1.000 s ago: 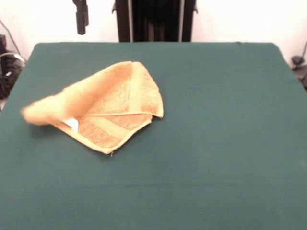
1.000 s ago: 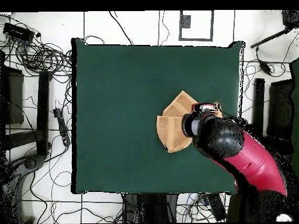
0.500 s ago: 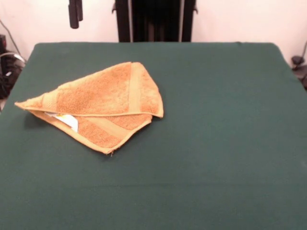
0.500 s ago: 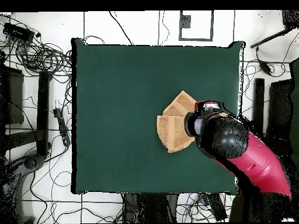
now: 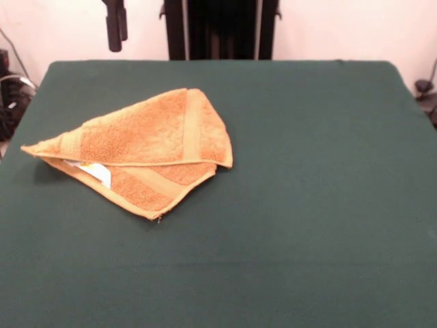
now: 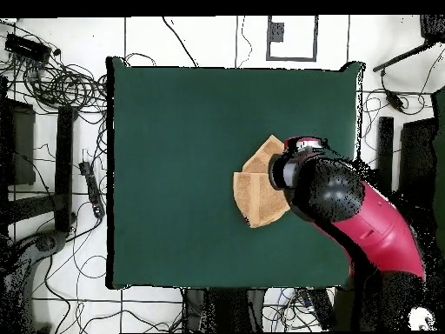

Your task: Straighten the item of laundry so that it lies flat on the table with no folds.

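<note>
One folded towel (image 5: 143, 147) (one tag (image 5: 97, 173)) on table (image 5: 307, 205); end effector (image 5: 115, 27) state unclear.

front view low, overhead straight down, table (image 5: 328, 205) shared

gripper (image 5: 115, 31) raised high, arm (image 6: 365, 222) angled inward

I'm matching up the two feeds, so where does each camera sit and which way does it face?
Front view: across the table from the robot, looking at the folded towel; only the hand shows, hanging at the top edge.
Overhead view: above, looking straight down; the arm covers part of the towel.
Both views show the towel and table.
</note>
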`<state>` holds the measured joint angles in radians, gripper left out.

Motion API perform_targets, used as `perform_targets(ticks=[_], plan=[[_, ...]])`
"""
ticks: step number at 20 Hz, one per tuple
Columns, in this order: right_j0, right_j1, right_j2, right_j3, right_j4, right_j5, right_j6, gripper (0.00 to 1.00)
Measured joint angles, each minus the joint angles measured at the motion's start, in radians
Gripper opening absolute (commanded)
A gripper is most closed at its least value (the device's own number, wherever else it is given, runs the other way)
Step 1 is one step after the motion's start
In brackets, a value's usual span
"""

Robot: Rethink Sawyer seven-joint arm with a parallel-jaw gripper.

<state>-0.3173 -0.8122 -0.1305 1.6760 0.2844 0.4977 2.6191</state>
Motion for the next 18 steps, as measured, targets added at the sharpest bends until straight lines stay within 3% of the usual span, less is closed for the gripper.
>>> perform_targets(ticks=[18], plan=[[0.096,0.18,-0.008,-0.231,0.134,0.0,0.0,1.0]])
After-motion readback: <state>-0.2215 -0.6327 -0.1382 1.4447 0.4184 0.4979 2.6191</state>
